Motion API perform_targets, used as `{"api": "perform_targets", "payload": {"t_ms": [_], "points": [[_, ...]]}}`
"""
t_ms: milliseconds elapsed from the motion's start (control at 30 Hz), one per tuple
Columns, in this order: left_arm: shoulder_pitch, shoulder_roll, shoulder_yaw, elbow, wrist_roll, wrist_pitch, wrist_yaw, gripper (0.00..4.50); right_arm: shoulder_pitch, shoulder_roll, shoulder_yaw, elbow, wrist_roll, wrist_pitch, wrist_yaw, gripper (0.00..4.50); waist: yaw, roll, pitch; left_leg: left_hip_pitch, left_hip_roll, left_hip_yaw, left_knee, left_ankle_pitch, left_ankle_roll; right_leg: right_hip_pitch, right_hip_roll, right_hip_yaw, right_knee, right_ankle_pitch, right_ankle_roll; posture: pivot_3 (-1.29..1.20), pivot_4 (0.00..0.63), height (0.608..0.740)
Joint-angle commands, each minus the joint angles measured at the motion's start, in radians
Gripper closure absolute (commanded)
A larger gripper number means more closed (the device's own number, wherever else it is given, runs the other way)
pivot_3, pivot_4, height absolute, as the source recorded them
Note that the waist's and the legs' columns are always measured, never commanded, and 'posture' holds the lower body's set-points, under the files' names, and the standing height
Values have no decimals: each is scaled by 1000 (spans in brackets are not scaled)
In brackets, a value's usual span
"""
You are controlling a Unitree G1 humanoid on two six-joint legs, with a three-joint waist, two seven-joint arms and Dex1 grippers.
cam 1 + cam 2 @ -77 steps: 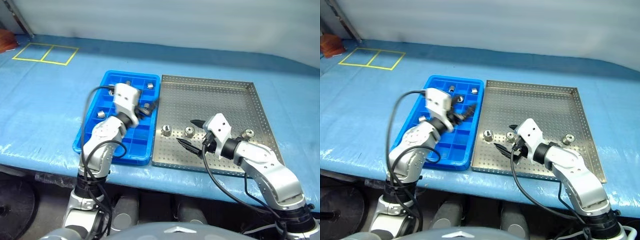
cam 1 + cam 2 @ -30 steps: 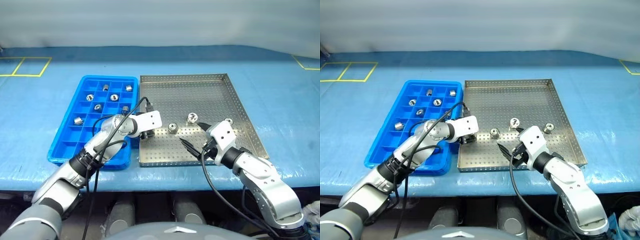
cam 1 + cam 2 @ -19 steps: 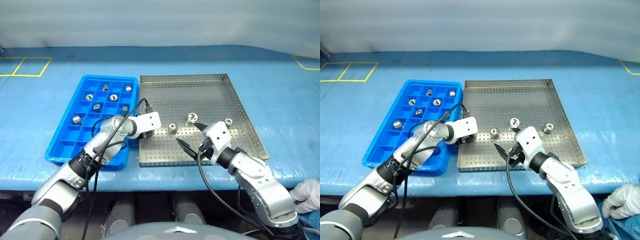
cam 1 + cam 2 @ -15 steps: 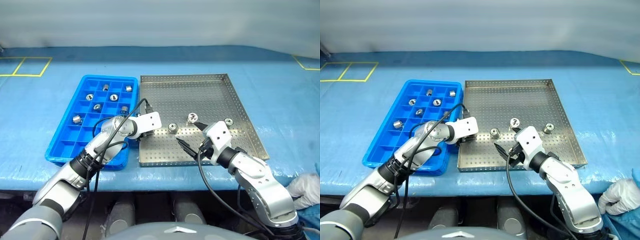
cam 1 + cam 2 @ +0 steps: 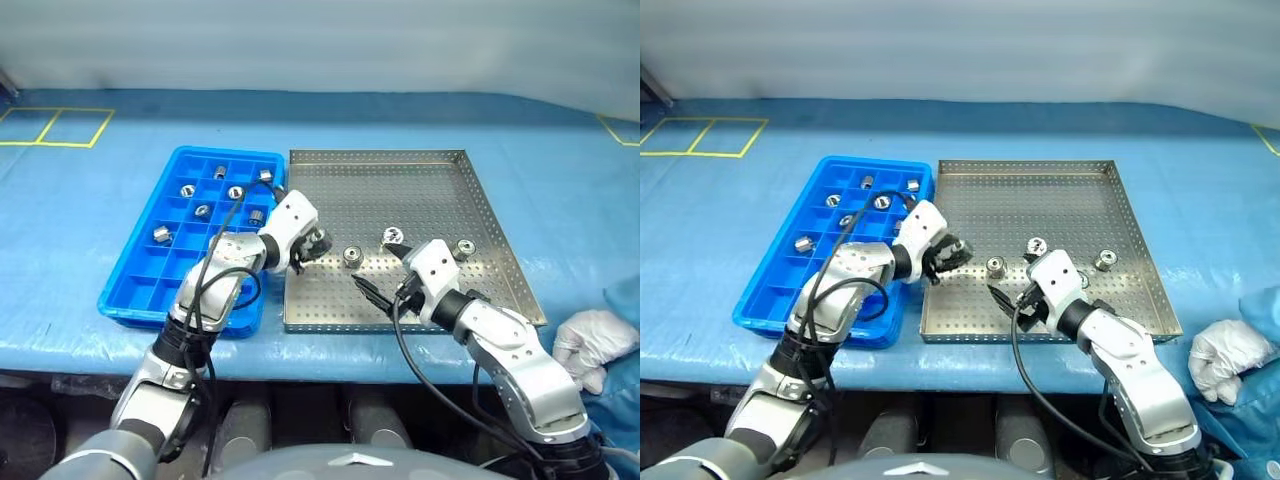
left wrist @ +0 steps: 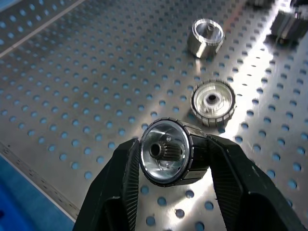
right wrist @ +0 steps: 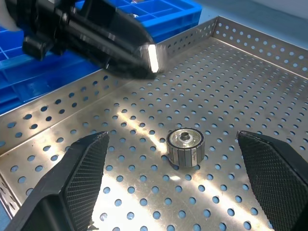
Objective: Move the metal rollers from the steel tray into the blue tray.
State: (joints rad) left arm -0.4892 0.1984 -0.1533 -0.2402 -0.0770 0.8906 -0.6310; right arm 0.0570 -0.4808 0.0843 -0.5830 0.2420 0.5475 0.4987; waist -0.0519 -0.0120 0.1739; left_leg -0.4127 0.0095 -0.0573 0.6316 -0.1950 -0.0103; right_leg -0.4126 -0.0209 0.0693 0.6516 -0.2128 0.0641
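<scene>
Now that the left pincer (image 6: pixel 174 159) has shut on a roller (image 6: pixel 169 151) & lifted it off the steel tray (image 5: pixel 400 180), blue tray (image 5: pixel 150 275) drop comes next; right pincer (image 7: pixel 178 163) hangs open.

12 metal rollers (image 6: pixel 166 151), 2 trays (image 5: pixel 440 160)

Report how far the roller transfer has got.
Done: seven metal rollers sit in the blue tray, e.g. one at. In hand: the left claw is shut on a roller, lifted over the steel tray. Left: four rollers on the steel tray. The right claw hovers open around one.
</scene>
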Motion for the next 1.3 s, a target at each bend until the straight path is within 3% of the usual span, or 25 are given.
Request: {"api": "perform_targets", "payload": {"t_ms": [33, 300, 600, 867, 1300], "points": [[14, -31, 133, -165, -76, 89, 80, 2656, -28, -7, 7, 0, 11, -22, 29, 0, 1, 0, 0, 0, 0, 0, 0, 0, 0, 0, 0, 0, 0, 0, 0, 68, 150, 740], [174, 133, 184, -475, -24, 300, 228, 2656, -143, 72, 48, 58, 179, -49, 194, 0, 30, -1, 1, 1, 1, -2, -1, 0, 0, 1, 1, -2, 1, 0, -1, 221, 150, 740], [318, 143, 321, -703, 43, 472, 414, 2656, -290, 96, 153, 180, 227, -27, 331, 0, 137, -3, 2, 1, 0, -5, -1, 0, -1, 2, 0, -5, -1, -2, -4, 442, 150, 740], [410, 89, 329, -692, 99, 458, 536, 2656, -356, 99, 189, 242, 212, -32, 366, 0, 247, -3, 2, 0, 0, -6, -3, 0, -2, 1, 0, -6, -2, -3, -5, 508, 150, 740], [391, 77, 286, -570, 71, 355, 539, 2656, -316, 84, 192, 196, 215, -23, 349, 0, 392, -3, 2, -4, 2, -3, -4, -3, -8, -3, 0, -7, -8, -3, -6, 444, 150, 740]]}}
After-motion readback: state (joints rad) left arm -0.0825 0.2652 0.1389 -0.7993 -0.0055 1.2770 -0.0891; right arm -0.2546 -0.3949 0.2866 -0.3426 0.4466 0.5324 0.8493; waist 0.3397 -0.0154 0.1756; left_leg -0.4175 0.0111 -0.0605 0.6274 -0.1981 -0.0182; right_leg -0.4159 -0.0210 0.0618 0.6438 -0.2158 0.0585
